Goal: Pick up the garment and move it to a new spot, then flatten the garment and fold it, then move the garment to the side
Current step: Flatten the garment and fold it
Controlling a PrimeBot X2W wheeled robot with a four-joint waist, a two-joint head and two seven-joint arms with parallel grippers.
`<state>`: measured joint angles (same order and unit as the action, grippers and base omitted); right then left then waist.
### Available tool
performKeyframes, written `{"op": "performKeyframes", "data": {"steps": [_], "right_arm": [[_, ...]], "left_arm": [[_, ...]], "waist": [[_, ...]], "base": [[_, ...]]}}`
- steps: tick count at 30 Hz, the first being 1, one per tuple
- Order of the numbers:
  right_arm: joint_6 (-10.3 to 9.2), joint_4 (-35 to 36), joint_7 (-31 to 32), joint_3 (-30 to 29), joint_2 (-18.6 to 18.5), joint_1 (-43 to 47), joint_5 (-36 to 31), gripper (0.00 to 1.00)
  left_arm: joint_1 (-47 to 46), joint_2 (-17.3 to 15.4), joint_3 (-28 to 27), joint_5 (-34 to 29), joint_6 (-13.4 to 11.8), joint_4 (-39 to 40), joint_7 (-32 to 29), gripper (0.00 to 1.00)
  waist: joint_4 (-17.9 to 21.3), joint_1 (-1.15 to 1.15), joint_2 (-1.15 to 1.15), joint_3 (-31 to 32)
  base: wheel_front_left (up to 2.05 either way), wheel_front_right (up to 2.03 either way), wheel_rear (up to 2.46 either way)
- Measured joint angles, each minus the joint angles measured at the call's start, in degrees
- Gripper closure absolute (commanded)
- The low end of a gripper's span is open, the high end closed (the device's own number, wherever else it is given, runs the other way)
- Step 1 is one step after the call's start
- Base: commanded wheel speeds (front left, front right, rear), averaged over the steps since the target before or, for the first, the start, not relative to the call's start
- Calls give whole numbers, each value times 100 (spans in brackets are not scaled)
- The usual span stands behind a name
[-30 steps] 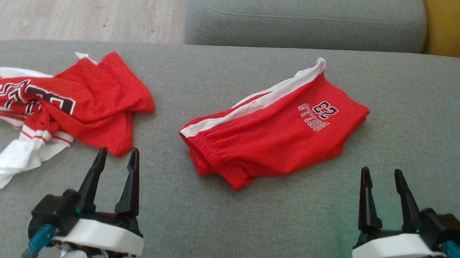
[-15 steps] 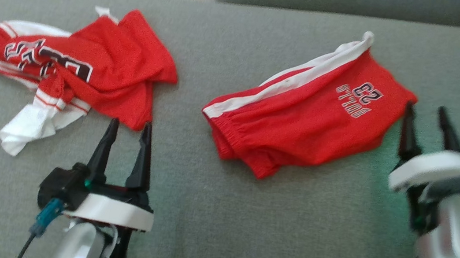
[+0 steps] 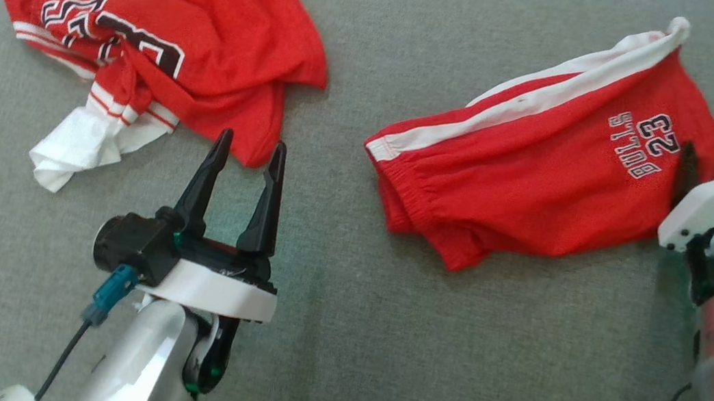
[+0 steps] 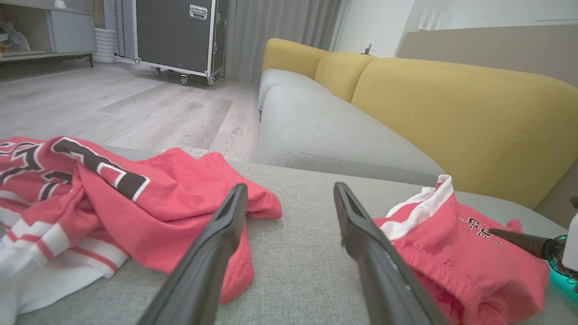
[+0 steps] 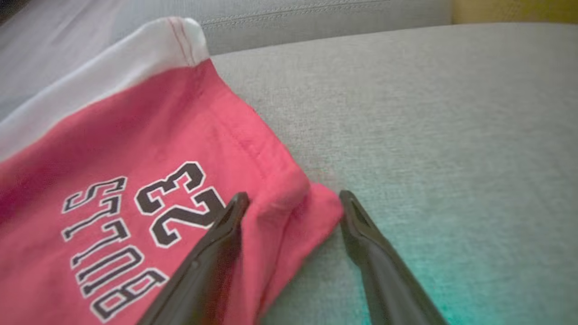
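In the head view, two garments lie well apart on the grey sofa cushion [image 3: 380, 341]. To the robot's left is a crumpled red mesh jersey with white trim [image 3: 208, 70]. To its right lie the red fabric shorts with a white side stripe [image 3: 539, 176]. I judge the shorts to be the garment to move, since the right hand [image 3: 709, 171] is at their far right edge. The shorts are bunched at the elastic waistband and not spread flat. The left hand [image 3: 252, 145] hangs just in front of the jersey's lower edge with its fingers apart and nothing between them, probably waiting its turn.

The left wrist view looks low across the cushion. The left hand [image 4: 289, 198] is spread wide over bare fabric, with the jersey [image 4: 135, 212] to one side and the shorts [image 4: 451, 243] to the other. A dark fingertip of the other arm lies against the shorts' far end.

In the right wrist view, the right hand [image 5: 293, 203] stands open, its two fingers straddling a rounded hem corner of the shorts [image 5: 135, 158]. That placement looks meant for pinching this corner, but the fingers are not yet closed on it. The black-and-white "BULLS 23" print sits just beside the nearer finger, and the cloth there is smooth, with a doubled, stitched hem.
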<state>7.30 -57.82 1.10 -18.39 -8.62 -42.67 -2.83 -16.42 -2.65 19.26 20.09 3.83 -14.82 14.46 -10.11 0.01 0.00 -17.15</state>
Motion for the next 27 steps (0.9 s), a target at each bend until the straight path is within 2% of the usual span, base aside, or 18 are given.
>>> {"op": "performKeyframes", "data": {"steps": [5, 6, 7, 8, 21, 23, 27], "right_arm": [[0, -426, 246, -96, -137, -487, -355, 0], [0, -493, 253, -97, -138, -566, -398, 3], [0, -556, 252, -92, -137, -617, -444, 64], [0, -595, 244, -94, -137, -638, -494, 100], [0, -1029, -546, -82, -154, -633, -377, 100], [0, -1055, -646, -70, -252, -586, -288, 100], [0, -1047, -816, -354, -789, -355, -245, 100]], "left_arm": [[-34, 1, 79, 0, -30, 20, 0, 0], [-41, 1, 92, 1, -31, 22, 0, 0], [-57, 1, 100, 1, -31, 24, 0, 0], [-83, 1, 102, 1, -31, 30, 0, 0], [-48, 7, -73, 1, 11, -14, 0, 0], [20, 7, -93, 1, 24, -9, 0, 0], [258, 7, -169, -2, 30, -2, 0, 0]], "waist": [[-79, 0, 0, -166], [-81, 0, 0, -176], [-77, -1, 0, -179], [-71, -1, 0, -178], [203, -1, 0, 277], [261, -1, 0, 382], [387, -2, 0, 624]], "base": [[0, 0, 0], [0, 0, 0], [0, 0, 0], [0, 0, 0], [0, 0, 0], [0, 0, 0], [0, 0, 0]]}}
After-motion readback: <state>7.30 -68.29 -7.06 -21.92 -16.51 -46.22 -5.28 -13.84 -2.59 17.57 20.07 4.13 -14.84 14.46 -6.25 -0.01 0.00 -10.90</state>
